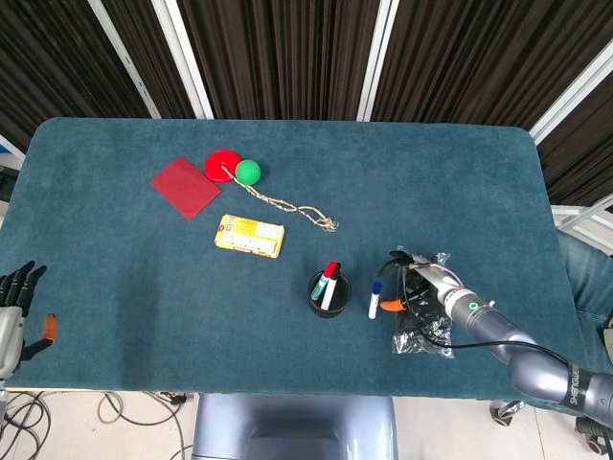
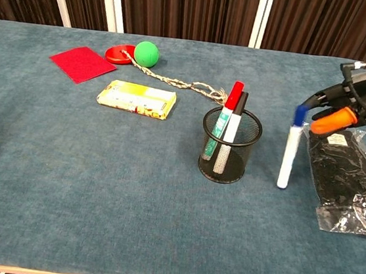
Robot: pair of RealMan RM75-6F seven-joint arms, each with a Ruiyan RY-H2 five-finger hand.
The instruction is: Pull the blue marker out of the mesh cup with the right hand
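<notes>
Standing almost upright, the blue marker point(image 2: 290, 146) hangs just left of the right hand point(image 2: 358, 104), cap up, its lower end near the table. Whether the fingers grip it, I cannot tell. The cup point(image 2: 229, 145) is further left.

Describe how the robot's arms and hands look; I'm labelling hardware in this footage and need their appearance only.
The right arm is smooth silver-grey metal with a small green ring mark near the wrist and a thin black cable alongside. The right hand is black and skeletal, with one bright orange fingertip. The left hand, at the frame edge, has black fingers, an orange-tipped one and a pale grey wrist.
</notes>
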